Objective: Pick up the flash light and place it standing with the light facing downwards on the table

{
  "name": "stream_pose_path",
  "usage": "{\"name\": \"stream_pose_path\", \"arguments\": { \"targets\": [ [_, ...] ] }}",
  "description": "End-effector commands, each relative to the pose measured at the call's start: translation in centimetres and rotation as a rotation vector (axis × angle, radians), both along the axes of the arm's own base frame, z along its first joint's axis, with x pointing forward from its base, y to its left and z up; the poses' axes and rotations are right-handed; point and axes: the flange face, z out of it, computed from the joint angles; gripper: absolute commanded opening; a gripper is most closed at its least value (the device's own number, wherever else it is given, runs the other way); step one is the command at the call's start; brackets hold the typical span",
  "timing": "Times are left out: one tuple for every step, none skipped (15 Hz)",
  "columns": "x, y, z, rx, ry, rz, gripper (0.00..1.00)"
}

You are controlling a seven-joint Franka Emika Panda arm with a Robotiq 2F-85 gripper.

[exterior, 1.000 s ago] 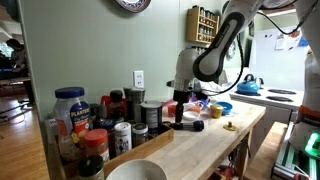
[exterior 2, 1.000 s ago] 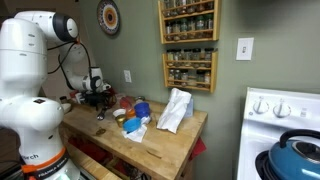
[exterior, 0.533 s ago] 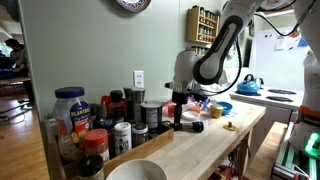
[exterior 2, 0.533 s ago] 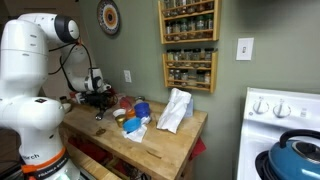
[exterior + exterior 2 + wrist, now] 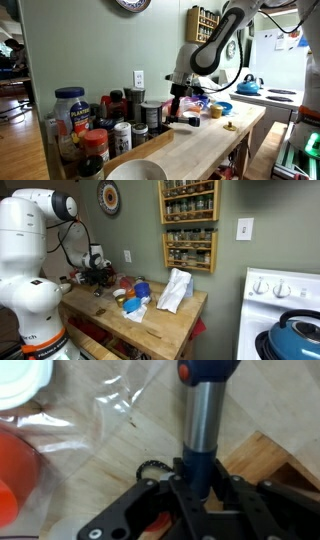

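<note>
In the wrist view the flash light (image 5: 203, 420) has a silver barrel and a dark end with a red button. It points away from my gripper (image 5: 195, 480), whose jaws are shut on its dark lower end. Light wooden table (image 5: 245, 405) shows below it. In both exterior views my gripper (image 5: 178, 103) (image 5: 98, 281) hangs low over the back of the table (image 5: 215, 140) (image 5: 160, 330), next to the jars. The flash light (image 5: 189, 121) shows as a small dark shape just under the gripper; it is held clear of the wood.
Several jars and bottles (image 5: 90, 125) crowd the table end, with a white bowl (image 5: 137, 172) in front. A blue bowl (image 5: 221, 108) and a white bag (image 5: 175, 290) lie further along. Clear plastic wrap (image 5: 110, 420) and an orange object (image 5: 10, 475) lie beside the flash light.
My gripper and forearm have risen a little above the table. The dark flash light shape has shifted slightly up with them.
</note>
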Motion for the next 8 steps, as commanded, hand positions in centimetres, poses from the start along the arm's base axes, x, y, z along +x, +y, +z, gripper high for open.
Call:
{"name": "stream_pose_path", "arguments": {
  "targets": [
    [-1.03,-1.14,1.40,0.110,-0.039,0.002,0.08],
    [-1.15,-1.08,1.51,0.148,-0.046,0.010,0.08],
    [-1.22,-1.23,1.68,0.176,-0.053,0.017,0.08],
    [-1.37,-1.19,1.80,0.207,-0.062,0.032,0.08],
    [-1.42,-1.23,1.98,0.234,-0.070,0.049,0.08],
    [-1.54,-1.33,2.09,0.257,-0.074,0.073,0.08],
    [-1.66,-1.58,2.24,0.275,-0.079,0.086,0.08],
    [-1.75,-1.90,2.34,0.295,-0.084,0.099,0.08]
  ]
}}
